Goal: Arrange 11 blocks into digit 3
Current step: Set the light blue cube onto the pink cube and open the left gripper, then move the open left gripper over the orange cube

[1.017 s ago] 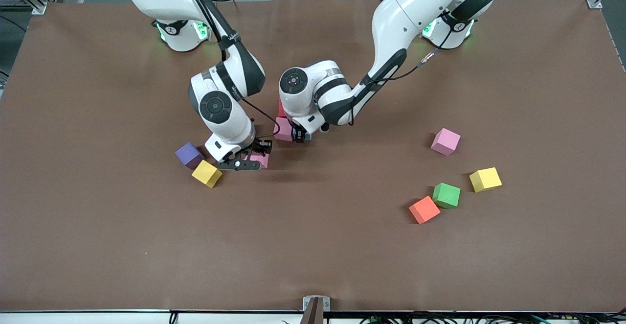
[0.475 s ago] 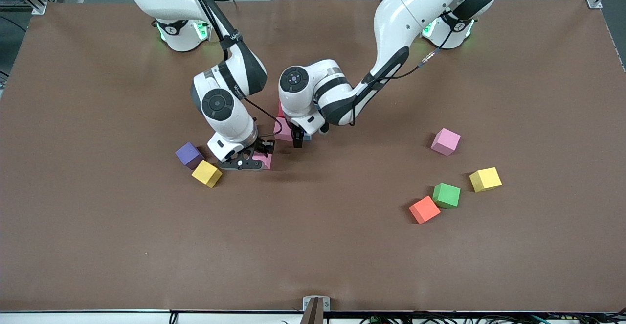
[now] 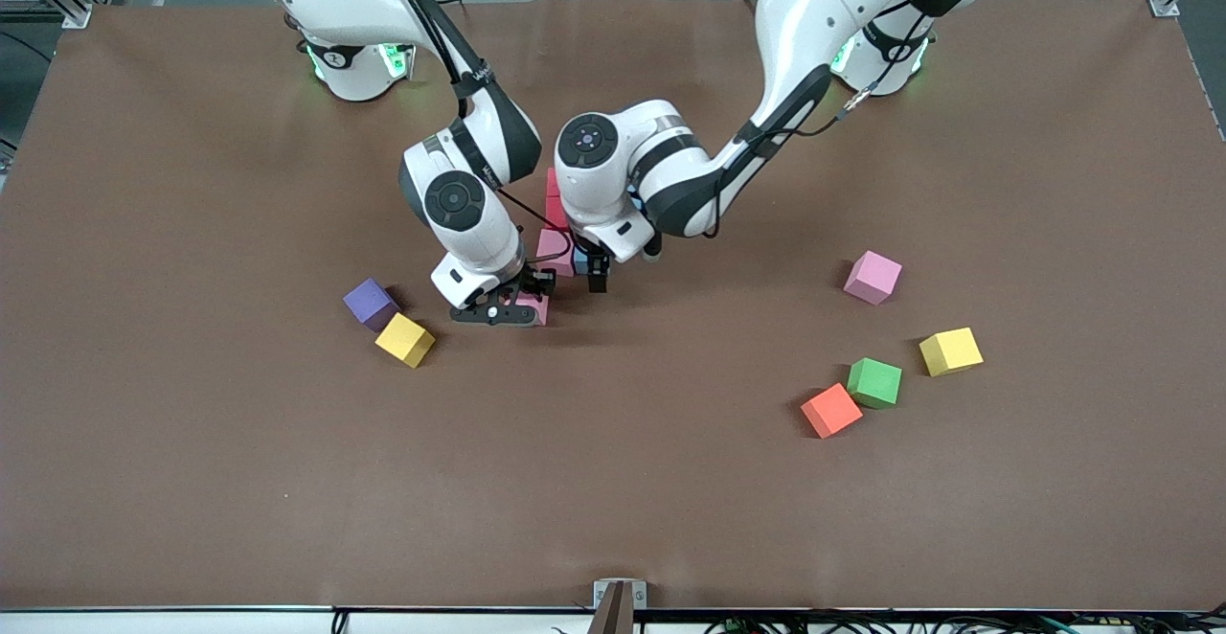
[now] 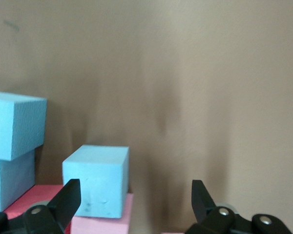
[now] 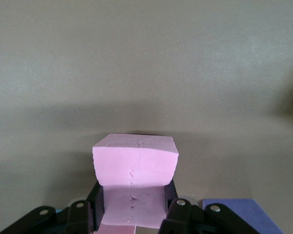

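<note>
The partial digit 3 lies mid-table: a red block (image 3: pixel 553 195), a pink block (image 3: pixel 554 249) and a light blue block (image 3: pixel 580 261) touch one another. In the left wrist view, light blue blocks (image 4: pixel 95 179) rest beside pink (image 4: pixel 102 225) and red (image 4: pixel 31 202) ones. My left gripper (image 3: pixel 596 280) (image 4: pixel 136 197) hangs open just over the light blue block, with nothing between its fingers. My right gripper (image 3: pixel 517 309) (image 5: pixel 134 200) is shut on a pink block (image 3: pixel 538 310) (image 5: pixel 135 173), low over the table beside the figure.
A purple cube (image 3: pixel 370 302) (image 5: pixel 239 214) and a yellow block (image 3: pixel 404 339) lie close to the right gripper. Toward the left arm's end sit a lilac-pink cube (image 3: pixel 873 277), a yellow block (image 3: pixel 950 350), a green block (image 3: pixel 874 382) and an orange block (image 3: pixel 830 410).
The left gripper has opened, let go of the light blue block and drawn slightly off it. The right gripper has carried its pink block closer to the figure.
</note>
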